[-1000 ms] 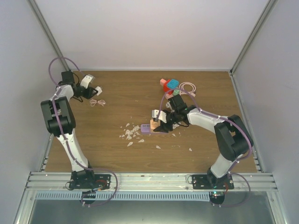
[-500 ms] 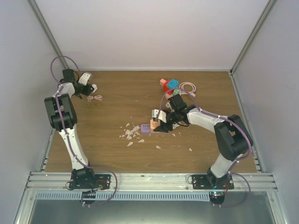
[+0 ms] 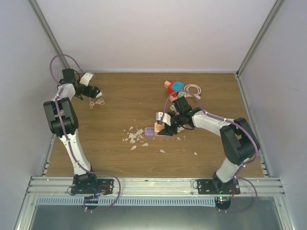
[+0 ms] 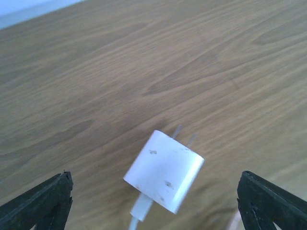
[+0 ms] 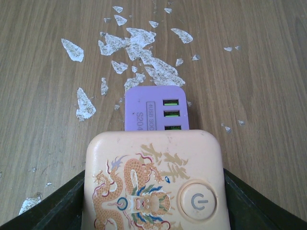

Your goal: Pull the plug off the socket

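The white plug point(image 4: 163, 176), two metal prongs pointing away and its cable trailing toward the camera, sits loose over the wood between the wide-apart jaws of my left gripper point(image 4: 153, 184), touched by neither finger. In the top view the left gripper point(image 3: 94, 91) is at the table's far left corner, with the thin cable point(image 3: 99, 102) beside it. My right gripper point(image 5: 153, 201) is shut on the peach socket cube point(image 5: 153, 182), which has a dragon print and a power button. A purple USB block point(image 5: 156, 108) sticks out of its left side. Both show at mid-table point(image 3: 157, 129).
White flakes point(image 3: 135, 136) are scattered on the wood left of the socket. Red and teal cubes point(image 3: 173, 86) and a coiled pink cable point(image 3: 193, 90) lie at the back. Grey walls close in the table on both sides.
My left gripper has opened and let go of the white plug, after shifting slightly in the far left corner. The right arm and socket have not moved.
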Motion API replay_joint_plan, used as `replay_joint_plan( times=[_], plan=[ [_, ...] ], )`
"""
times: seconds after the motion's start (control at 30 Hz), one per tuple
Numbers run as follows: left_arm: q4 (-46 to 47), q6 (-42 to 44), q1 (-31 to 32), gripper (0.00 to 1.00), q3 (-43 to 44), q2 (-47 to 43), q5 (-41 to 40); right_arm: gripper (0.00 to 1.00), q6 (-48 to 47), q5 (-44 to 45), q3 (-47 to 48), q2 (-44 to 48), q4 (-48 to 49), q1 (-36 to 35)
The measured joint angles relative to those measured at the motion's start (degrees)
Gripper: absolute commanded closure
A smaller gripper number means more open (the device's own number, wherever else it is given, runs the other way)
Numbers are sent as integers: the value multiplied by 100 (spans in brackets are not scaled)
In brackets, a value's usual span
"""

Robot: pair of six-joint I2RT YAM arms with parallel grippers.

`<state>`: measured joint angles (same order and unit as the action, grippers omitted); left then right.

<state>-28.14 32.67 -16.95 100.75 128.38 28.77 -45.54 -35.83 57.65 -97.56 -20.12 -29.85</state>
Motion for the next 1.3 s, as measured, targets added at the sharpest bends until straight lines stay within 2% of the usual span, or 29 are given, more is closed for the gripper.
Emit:
replay_joint_plan(
  times=[0.23,0.4,0.47,0.5,0.9,1.1,1.3],
  plan=[
    [-57,511,254,1,-756,-1255,109,30,81,0,7,7,-4,9],
    [-164,935,793,1,-1397,-2061,369,21,168,205,7,39,-181,87],
    [-313,1097,1049,1,-1593,-2291,564,3,179,254,4,125,-214,127],
    [-398,1180,1180,1,-1670,-2380,667,1,184,254,4,181,-225,149],
    [-820,1650,2868,2,-2726,-3086,1567,2,-367,-66,-627,772,-199,946],
    [-645,1611,3748,4,-3128,-3117,1609,5,-463,-212,-885,754,-87,992],
    [-284,1475,4367,6,-3322,-3101,1475,7,-459,-238,-890,560,131,994]
  ],
)
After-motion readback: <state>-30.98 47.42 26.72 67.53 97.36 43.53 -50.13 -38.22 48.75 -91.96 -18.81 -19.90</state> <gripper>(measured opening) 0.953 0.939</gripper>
